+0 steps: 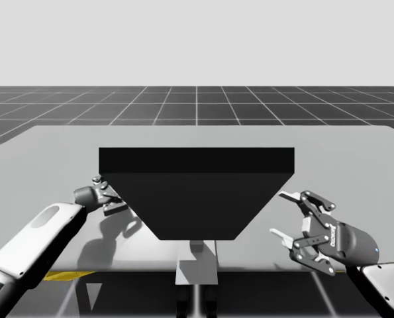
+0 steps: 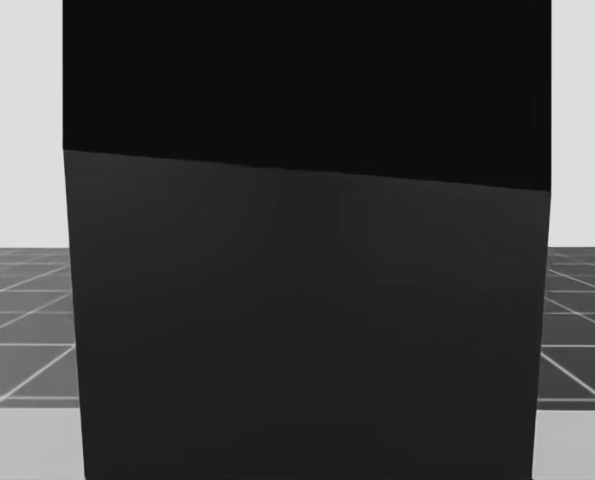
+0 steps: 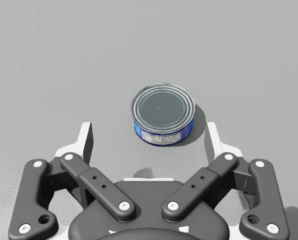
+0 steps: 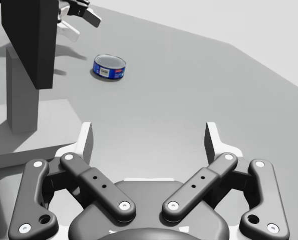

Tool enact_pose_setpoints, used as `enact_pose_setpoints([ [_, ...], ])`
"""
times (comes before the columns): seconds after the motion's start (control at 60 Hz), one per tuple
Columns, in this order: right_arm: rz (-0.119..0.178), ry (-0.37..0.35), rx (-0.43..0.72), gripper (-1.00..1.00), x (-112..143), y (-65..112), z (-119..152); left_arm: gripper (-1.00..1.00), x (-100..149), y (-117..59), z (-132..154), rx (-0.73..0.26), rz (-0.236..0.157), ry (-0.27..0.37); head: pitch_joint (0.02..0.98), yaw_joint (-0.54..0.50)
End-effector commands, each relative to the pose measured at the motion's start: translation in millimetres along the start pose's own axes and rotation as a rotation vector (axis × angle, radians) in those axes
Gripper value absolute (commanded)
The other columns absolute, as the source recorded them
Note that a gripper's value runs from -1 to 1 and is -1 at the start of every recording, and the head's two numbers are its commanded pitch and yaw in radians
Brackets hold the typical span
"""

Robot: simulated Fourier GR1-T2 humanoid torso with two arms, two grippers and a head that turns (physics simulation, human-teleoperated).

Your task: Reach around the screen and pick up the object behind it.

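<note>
The little blue round can (image 3: 163, 115) sits flat on the gray table (image 1: 355, 172), behind the black screen (image 1: 197, 192). My left gripper (image 3: 149, 140) hangs over the can with its fingers spread wide, not touching it. My right gripper (image 4: 149, 135) is at the screen's other side, fingers spread wide too, holding nothing.

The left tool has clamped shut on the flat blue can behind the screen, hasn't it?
No, the left tool is open. The left wrist view shows the flat blue can between its spread fingers, neither touching it.
</note>
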Motion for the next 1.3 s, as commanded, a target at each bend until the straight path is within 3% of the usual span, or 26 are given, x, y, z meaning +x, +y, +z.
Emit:
enact_pose_setpoints([
  [0.017, 0.005, 0.002, 0.017, -1.0, 1, 4.3, -1, -1.0, -3, -7.0, -16, -0.152, 0.008, 0.013, 0.131, 0.01],
  [0.433, 0.01, 0.014, 0.03, -1.0, 0, 7.3, -4, -1.0, -8, -9.5, -53, -0.184, -0.012, 0.038, 0.138, 0.0],
  [0.933, 0.012, 0.021, 0.04, -1.0, -1, 11.9, -5, -1.0, -17, 4.0, -78, -0.182, -0.011, 0.04, 0.142, -0.02],
  [1.25, 0.014, 0.018, 0.045, -1.0, -2, 14.7, -5, -1.0, -28, 16.8, -87, -0.174, 0.025, 0.043, 0.143, -0.02],
  [1.3, 0.014, 0.018, 0.046, -1.0, -2, 14.7, -5, -0.68, -29, 17.2, -87, -0.172, 0.023, 0.043, 0.143, -0.02],
])
